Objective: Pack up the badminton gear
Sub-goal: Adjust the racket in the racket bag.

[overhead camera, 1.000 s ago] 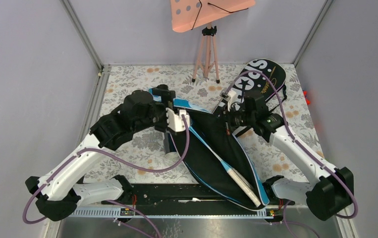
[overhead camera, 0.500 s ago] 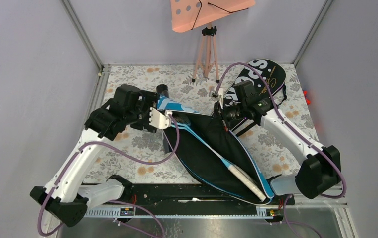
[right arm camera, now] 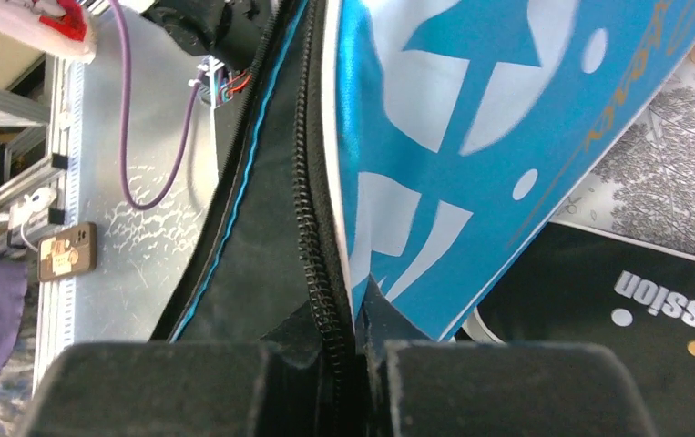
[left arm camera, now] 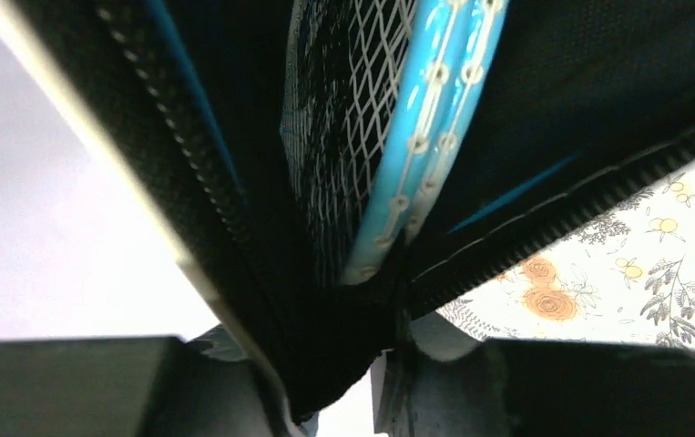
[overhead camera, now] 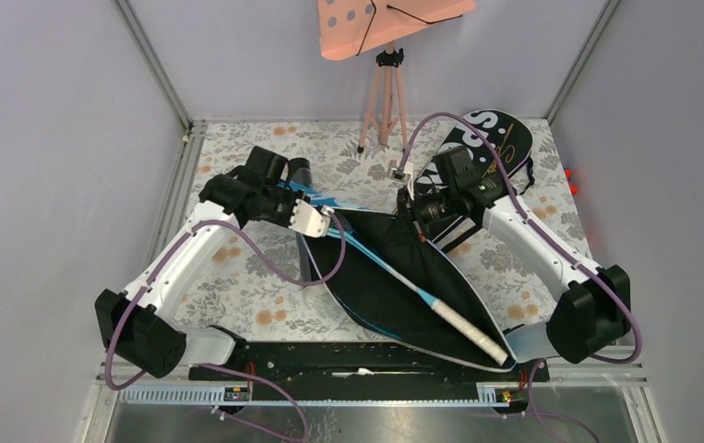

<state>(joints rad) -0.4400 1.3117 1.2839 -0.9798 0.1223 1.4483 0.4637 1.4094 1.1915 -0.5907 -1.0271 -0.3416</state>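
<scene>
Top view: a black and blue racket bag [overhead camera: 380,277] lies open in the middle of the worktop [overhead camera: 237,277]. Two rackets are inside, their grips poking out towards the near right corner. A second black bag [overhead camera: 491,138] lies at the far right corner. Packing looks partly done; the open bag is unzipped. The left tool [overhead camera: 316,220] and right tool [overhead camera: 412,210] reach in from either side, spreading the bag's far end.

Left wrist view: the tool pinches one zip edge, with two light-blue hoops [left arm camera: 421,137] just beyond.

Right wrist view: the tool is clamped on the opposite zip edge.
</scene>
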